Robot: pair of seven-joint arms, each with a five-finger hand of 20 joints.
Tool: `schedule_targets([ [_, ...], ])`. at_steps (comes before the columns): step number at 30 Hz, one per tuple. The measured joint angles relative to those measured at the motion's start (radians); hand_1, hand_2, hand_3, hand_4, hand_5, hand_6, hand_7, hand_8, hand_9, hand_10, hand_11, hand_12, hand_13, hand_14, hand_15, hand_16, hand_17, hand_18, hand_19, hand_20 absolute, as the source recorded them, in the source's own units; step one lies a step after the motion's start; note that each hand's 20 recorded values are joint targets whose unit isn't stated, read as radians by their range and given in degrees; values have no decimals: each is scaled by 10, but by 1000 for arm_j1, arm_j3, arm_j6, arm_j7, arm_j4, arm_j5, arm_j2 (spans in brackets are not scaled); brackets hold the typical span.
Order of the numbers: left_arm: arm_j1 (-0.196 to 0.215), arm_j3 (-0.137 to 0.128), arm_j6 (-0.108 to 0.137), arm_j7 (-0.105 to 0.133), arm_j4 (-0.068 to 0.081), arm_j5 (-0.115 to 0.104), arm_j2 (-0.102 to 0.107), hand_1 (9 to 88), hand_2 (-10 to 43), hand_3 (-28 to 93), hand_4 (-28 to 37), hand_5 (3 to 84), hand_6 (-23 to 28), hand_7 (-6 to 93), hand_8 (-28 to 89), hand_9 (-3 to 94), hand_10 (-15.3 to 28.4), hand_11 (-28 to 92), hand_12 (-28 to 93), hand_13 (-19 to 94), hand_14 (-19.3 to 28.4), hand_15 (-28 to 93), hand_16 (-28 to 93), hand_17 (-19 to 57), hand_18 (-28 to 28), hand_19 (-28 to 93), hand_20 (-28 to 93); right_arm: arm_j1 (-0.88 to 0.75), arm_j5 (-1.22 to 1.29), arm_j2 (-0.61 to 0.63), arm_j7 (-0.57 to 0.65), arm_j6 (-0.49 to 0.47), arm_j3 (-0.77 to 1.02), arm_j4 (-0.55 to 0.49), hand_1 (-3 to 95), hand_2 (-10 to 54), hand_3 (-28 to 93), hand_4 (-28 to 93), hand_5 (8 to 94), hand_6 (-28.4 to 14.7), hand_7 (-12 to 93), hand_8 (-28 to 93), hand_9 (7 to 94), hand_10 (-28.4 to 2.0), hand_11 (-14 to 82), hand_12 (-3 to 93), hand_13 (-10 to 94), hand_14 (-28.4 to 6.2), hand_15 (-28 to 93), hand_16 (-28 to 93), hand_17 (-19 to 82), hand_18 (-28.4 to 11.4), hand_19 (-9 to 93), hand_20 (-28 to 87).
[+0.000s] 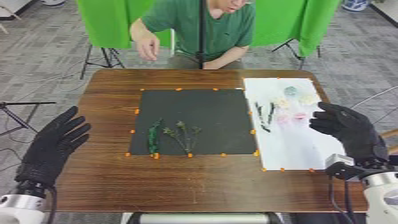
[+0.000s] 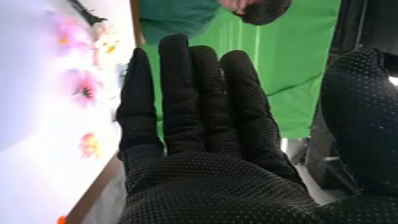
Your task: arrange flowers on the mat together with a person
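While my right hand (image 1: 345, 125) hides white sheet's (image 1: 289, 147) edge, pale blossoms (image 1: 299, 116) look faint; left hand (image 1: 49, 147) beside black mat (image 1: 182, 107), both with fingers straight, open; pole (image 1: 202, 30) beyond counter (image 1: 133, 187).

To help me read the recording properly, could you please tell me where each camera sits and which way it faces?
Head view: on the robot's head, looking forward and down at the table and black mat; left hand and right hand show, with parts of both arms.
Right wrist view: on the right wrist, looking along that hand's palm and fingers, past the paper.
Both share the right hand, paper, pink flowers and green curtain.
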Motion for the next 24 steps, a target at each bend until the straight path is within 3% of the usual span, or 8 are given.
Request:
schedule_targets([
  [24, -21, 18, -1, -7, 12, -2, 5, 301, -50, 673, -264, 315, 36, 146, -81, 267, 110, 171, 190, 223, 137, 258, 33, -87, 216, 428, 93, -15, -15, -42, 24, -23, 9, 0, 236, -15, 807, -235, 482, -56, 211, -95, 484, -151, 232, 258, 420, -121, 376, 247, 165, -203, 539, 324],
])
